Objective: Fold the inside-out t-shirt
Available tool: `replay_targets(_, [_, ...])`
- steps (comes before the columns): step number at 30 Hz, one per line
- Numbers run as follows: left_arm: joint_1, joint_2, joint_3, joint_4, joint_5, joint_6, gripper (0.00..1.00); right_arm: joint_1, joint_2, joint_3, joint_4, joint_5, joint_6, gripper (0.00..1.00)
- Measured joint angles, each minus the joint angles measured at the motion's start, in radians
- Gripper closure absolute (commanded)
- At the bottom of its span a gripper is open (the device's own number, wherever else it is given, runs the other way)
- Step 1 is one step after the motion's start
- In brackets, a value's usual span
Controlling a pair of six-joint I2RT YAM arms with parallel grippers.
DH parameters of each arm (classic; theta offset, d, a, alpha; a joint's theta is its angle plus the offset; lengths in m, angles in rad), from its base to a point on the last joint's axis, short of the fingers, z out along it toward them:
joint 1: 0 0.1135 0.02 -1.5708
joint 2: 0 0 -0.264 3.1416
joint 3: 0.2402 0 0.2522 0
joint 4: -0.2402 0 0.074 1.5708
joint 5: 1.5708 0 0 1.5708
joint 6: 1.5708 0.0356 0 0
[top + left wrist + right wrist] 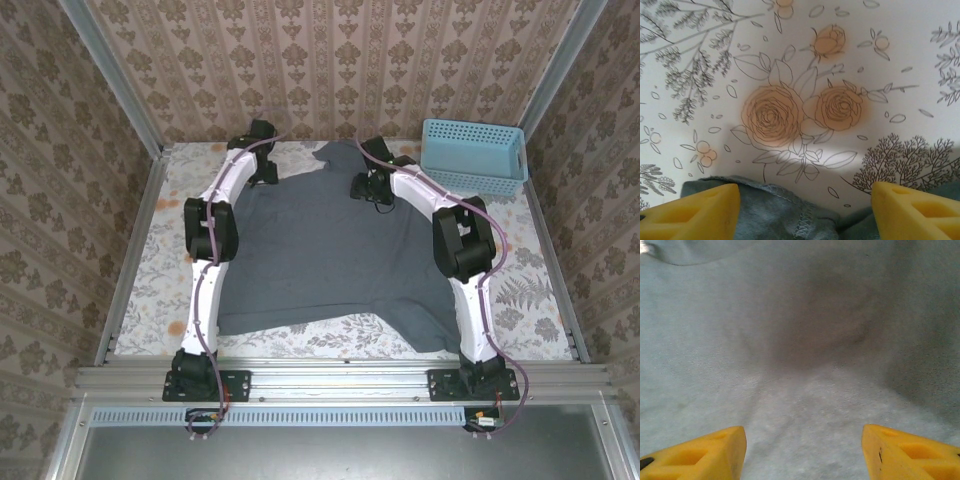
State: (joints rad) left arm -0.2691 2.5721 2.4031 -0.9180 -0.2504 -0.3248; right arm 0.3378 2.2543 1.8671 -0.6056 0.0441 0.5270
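One t-shirt is laid flat, axis unclear; one basket is seen; left gripper and right gripper are held apart.

Item count
1 dark slate-grey fabric t-shirt, 1 light blue perforated plastic basket, 2 white-and-black robot arms.

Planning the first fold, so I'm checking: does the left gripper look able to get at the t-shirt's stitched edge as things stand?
Probably yes. The left gripper has its jaws open, and the t-shirt has its stitched edge lying between the yellow fingers on the floral tablecloth, with nothing covering it.
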Motion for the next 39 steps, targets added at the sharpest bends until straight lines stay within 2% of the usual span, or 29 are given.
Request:
replay_targets(4, [0.003,0.004,0.002,-0.033,-0.001,0.003,0.41,-0.023,0.025,0.011,-0.034,0.001,0.027,0.37])
replay_targets(9, [0.015,0.004,-0.019,-0.04,-0.009,-0.02,0.55,-0.04,0.03,-0.016,-0.053,0.015,0.076,0.37])
replay_targets(12, [0.027,-0.003,-0.068,-0.024,-0.008,-0.031,0.6,-0.044,0.013,-0.102,-0.016,0.04,0.106,0.39])
replay_targets(18, [0.047,-0.048,-0.12,-0.018,-0.012,-0.05,0.8,-0.057,-0.113,-0.307,0.076,0.051,0.163,0.43])
replay_targets(25, [0.08,-0.098,-0.207,0.0,0.002,-0.065,0.89,-0.066,-0.178,-0.425,0.159,0.053,0.198,0.47])
replay_targets(34, [0.156,-0.356,-0.446,0.113,0.122,-0.103,0.98,-0.063,-0.388,-0.746,0.299,0.053,0.319,0.5])
replay_targets(39, [0.179,-0.507,-0.606,0.212,0.195,-0.135,1.0,-0.014,-0.541,-0.941,0.324,0.083,0.388,0.5])
